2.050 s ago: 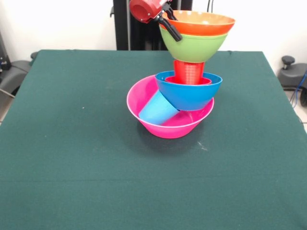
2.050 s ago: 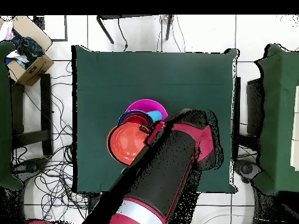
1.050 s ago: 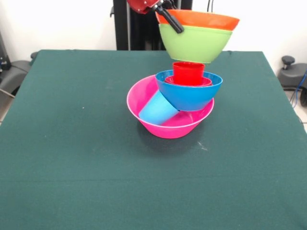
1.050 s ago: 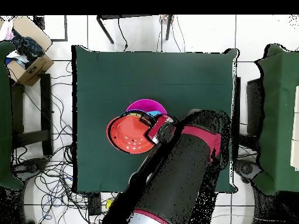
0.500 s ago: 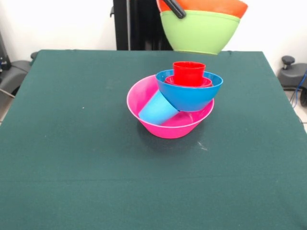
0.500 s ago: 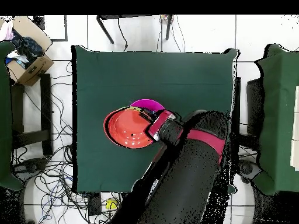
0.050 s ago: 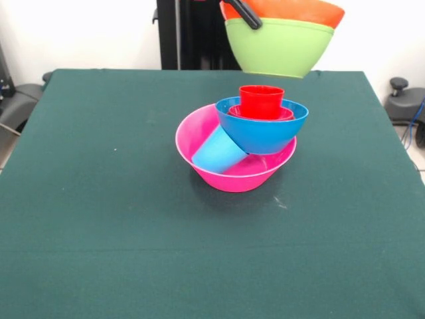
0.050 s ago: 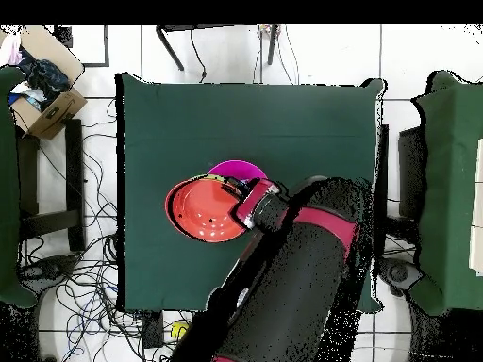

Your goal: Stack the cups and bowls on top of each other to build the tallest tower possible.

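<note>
The tower stands mid-table: a large pink bowl (image 7: 229, 178) holds a light blue cup (image 7: 218, 151) lying tilted. A blue bowl (image 7: 263, 131) leans on that cup. Inside the blue bowl sits a small red bowl (image 7: 287, 113) with a red cup (image 7: 261, 101) upright in it. High above them hang a green bowl (image 7: 282, 48) and an orange bowl (image 7: 292, 9) nested in it, clear of the red cup. My gripper (image 7: 247, 17) is shut on their left rim. From overhead, the orange bowl (image 8: 201, 209) covers most of the pink bowl (image 8: 233, 170), with the gripper (image 8: 251, 202) at its right edge.
The green table (image 7: 99, 199) spreads wide around the pile. In the overhead view my arm (image 8: 292, 283) covers the table's lower right. A cardboard box (image 8: 45, 87) stands off the table's upper left corner, and another green table (image 8: 453, 189) stands at the right.
The gripper has lifted the nested orange and green bowls off the red cup and carried them up and slightly right in the front view. The pile below has not moved.
</note>
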You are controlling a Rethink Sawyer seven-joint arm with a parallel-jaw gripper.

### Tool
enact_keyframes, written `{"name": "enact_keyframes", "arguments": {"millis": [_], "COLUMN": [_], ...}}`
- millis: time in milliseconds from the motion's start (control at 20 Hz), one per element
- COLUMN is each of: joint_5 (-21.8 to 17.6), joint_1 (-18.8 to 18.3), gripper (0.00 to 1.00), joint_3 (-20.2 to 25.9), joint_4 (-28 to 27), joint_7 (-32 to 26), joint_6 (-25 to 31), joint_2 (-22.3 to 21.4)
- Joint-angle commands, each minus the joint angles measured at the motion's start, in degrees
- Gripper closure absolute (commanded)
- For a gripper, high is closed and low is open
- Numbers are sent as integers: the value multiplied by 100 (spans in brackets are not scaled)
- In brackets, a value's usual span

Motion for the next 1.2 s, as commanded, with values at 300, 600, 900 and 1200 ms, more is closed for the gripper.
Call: {"name": "enact_keyframes", "arguments": {"millis": [300,600,900,1200], "joint_5": [-581,-790,-880,-812], "joint_1": [279,403,439,447], "gripper": [100,100,100,100], "joint_3": [374,226,169,144], "joint_4": [-47,-117,-226,-258], "joint_7": [-763,-544,-402,-384], "joint_6": [641,826,826,774], "joint_2": [483,703,818,789]}}
